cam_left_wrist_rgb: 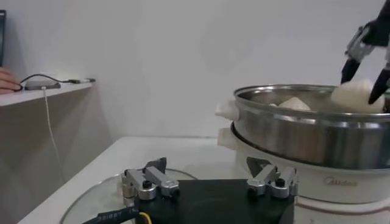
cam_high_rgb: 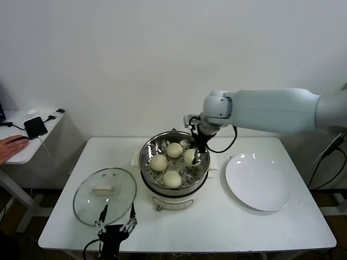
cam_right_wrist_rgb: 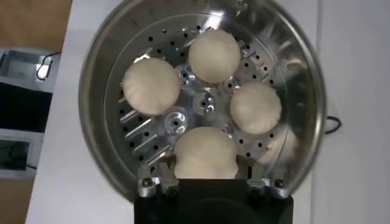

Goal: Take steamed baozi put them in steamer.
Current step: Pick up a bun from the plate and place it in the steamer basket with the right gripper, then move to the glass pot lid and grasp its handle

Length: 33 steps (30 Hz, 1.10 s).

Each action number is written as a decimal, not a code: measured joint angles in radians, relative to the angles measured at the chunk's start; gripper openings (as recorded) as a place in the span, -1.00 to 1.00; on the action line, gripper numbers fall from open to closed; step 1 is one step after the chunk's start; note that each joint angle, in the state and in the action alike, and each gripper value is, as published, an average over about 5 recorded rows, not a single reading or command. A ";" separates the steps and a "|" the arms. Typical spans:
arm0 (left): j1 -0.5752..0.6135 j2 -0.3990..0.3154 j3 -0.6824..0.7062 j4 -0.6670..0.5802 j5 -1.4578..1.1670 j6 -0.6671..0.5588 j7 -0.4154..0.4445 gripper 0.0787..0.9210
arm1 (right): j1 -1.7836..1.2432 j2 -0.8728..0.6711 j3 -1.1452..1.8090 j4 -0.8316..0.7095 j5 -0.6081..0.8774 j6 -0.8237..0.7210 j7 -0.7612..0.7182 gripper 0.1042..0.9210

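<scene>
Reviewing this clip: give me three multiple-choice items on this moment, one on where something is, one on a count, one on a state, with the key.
1. Where does the glass lid lie?
A. On the steamer
B. On the table, on the steamer's left
C. On the white plate

2. How many steamed baozi are inside the steamer?
A. Two
B. Three
C. Four

3. What is the right gripper doing?
A. Its fingers are closed on a baozi in the steamer
B. Hanging open over the white plate
C. Gripping the lid handle

Key: 1 B, head view shows the lid flat beside the pot, near the left gripper. 2 C, right wrist view shows four. 3 A, fingers flank the bun.
</scene>
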 measured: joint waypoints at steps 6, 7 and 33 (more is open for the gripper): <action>-0.004 0.000 -0.002 0.007 -0.001 0.002 0.001 0.77 | -0.058 0.021 0.019 -0.035 -0.024 -0.020 0.019 0.39; -0.004 0.000 -0.002 0.007 -0.001 0.003 0.001 0.77 | -0.063 0.023 0.021 -0.037 -0.026 -0.022 0.021 0.39; -0.016 0.006 -0.004 -0.008 -0.003 -0.025 0.001 0.77 | -0.191 -0.211 0.447 -0.079 -0.018 0.186 0.160 0.76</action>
